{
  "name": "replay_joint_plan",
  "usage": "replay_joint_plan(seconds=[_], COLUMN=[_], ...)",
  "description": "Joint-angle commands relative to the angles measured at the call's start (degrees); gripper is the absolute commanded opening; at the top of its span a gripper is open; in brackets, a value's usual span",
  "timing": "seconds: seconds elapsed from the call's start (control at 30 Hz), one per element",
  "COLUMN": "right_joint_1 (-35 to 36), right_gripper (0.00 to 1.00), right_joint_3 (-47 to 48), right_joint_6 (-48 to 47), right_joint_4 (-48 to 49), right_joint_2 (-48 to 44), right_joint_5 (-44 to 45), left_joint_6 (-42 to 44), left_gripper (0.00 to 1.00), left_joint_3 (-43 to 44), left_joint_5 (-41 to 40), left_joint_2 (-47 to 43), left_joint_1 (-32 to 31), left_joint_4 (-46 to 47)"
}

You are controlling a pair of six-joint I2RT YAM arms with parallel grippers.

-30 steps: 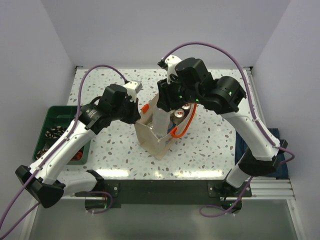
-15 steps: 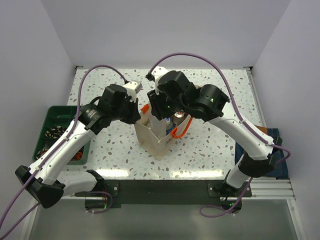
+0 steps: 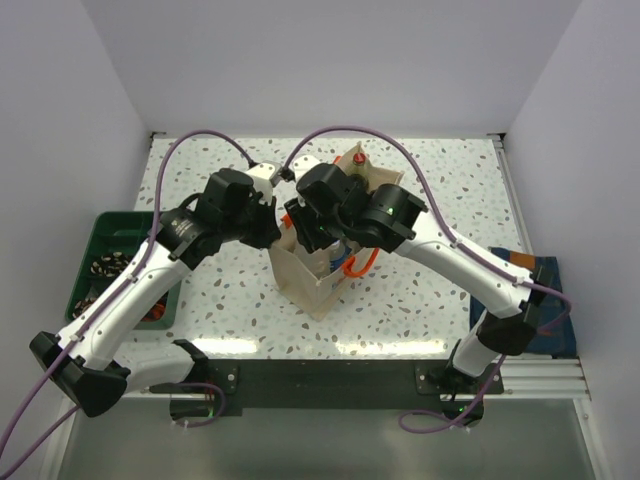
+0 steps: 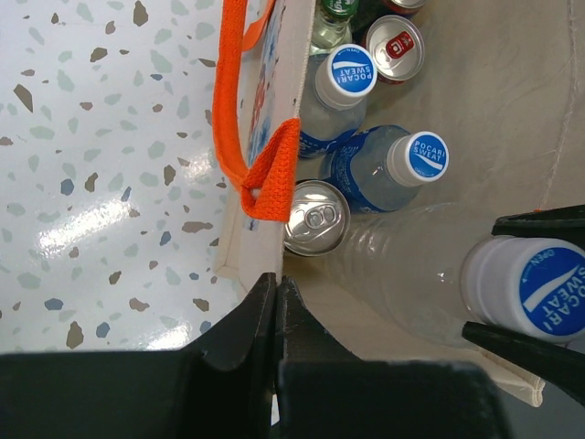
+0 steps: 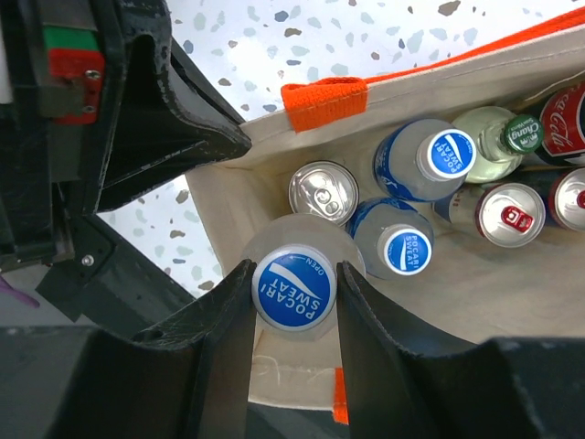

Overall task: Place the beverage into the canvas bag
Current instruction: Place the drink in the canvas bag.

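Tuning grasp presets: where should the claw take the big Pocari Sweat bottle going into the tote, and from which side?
By the cap and neck, from straight above, as the right claw holds it now. The Pocari Sweat bottle stands roughly upright, and the canvas bag wall, a silver can and smaller bottles crowd its sides, so likely only the top is free.

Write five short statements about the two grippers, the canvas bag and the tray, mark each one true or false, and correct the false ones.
1. The right gripper holds a clear plastic bottle with a blue-and-white cap between its fingers. True.
2. That bottle hangs outside the beige canvas bag with orange straps. False: it is inside the bag's mouth.
3. The left gripper is open above the bag. False: it is shut on the bag's rim.
4. A silver can stands in the bag. True.
5. The green plastic tray sits at the speckled table's right edge. False: it is at the left edge.
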Motion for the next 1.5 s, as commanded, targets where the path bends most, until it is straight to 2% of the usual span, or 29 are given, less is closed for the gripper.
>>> replay_joint_plan(seconds=[0.0,0.53,0.93,1.3,1.47], right_joint_1=[1.3,1.39,4.55,8.06,8.42], right_gripper=[0.0,0.0,0.0,0.0,0.0], right_joint_3=[-0.47,-16.21,-26.67,-29.48,-28.87], right_joint_6=[3.8,10.74,8.99,8.37,9.42], right_joint_4=[10.77,19.81,27.02,27.56,25.89], right_joint_2=[-5.14,-12.87,-15.69,-15.42,-14.46], right_joint_5=[0.13,1.36,6.62,16.11,16.56], left_joint_6=[-0.61,-0.79,-2.63,-3.08,-3.08], left_gripper=[0.0,0.0,0.0,0.0,0.0], left_joint_3=[4.93,6.43,5.02,4.32,4.23], left_joint_5=[0.99,0.29,2.22,2.49,2.23], left_joint_2=[-4.03,-3.68,-3.77,-3.94,-3.94], left_joint_1=[-0.18,-0.09,-0.09,-0.09,-0.18], left_joint_4=[2.59,2.15,3.21,3.12,3.12])
